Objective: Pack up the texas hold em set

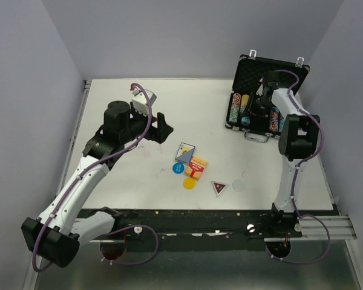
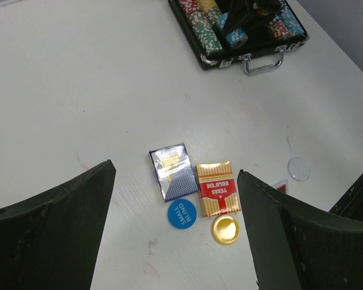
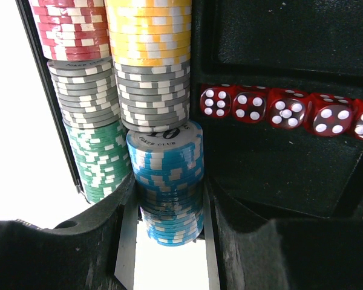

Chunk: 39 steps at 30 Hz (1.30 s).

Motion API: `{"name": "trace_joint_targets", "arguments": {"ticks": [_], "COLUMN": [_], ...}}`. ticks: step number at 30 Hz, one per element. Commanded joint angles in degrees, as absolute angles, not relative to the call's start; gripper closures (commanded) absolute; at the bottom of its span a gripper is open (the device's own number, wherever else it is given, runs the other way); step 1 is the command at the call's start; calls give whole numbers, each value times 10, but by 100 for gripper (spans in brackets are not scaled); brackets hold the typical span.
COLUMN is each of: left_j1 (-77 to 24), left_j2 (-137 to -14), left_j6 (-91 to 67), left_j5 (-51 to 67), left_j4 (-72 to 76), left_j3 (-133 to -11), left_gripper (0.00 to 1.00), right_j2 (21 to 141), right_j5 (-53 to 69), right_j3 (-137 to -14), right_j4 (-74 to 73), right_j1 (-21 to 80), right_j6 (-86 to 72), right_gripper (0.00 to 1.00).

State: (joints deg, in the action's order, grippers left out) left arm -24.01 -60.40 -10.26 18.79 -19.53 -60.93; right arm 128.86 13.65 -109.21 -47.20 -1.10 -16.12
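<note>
The black briefcase stands open at the back right, with rows of chips in its foam. In the right wrist view my right gripper is shut on a stack of blue chips, held at the near end of the second row, against grey chips and beside green ones. Several red dice lie in a slot to the right. My left gripper hangs open above the table. Below it lie a blue card deck, a red deck, a blue "small blind" disc and a yellow disc.
A triangular button and a clear round disc lie on the white table near its front edge, right of the decks. The case's silver handle faces the table's middle. Grey walls close in the back and sides.
</note>
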Motion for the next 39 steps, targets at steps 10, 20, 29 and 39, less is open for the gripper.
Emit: {"name": "trace_joint_targets", "arguments": {"ticks": [10, 20, 29, 39], "left_j1": [-241, -241, -241, -242], "left_j2": [-608, -607, -608, -611], "left_j6": [-98, -96, -93, -93], "left_j5": [185, 180, 176, 174], "left_j4": [-198, -199, -200, -200], "left_j3": [-604, -605, -605, -604], "left_gripper": [6, 6, 6, 6], "right_j2": [1293, 1274, 1259, 1215], "right_j5": [132, 124, 130, 135], "right_j3": [-1065, -1054, -1050, -1036], "right_j4": [-417, -391, -389, -376], "right_j1": [-2, -1, -1, -1], "right_j6": [-164, -156, -138, -131], "right_gripper": [99, 62, 40, 37]}}
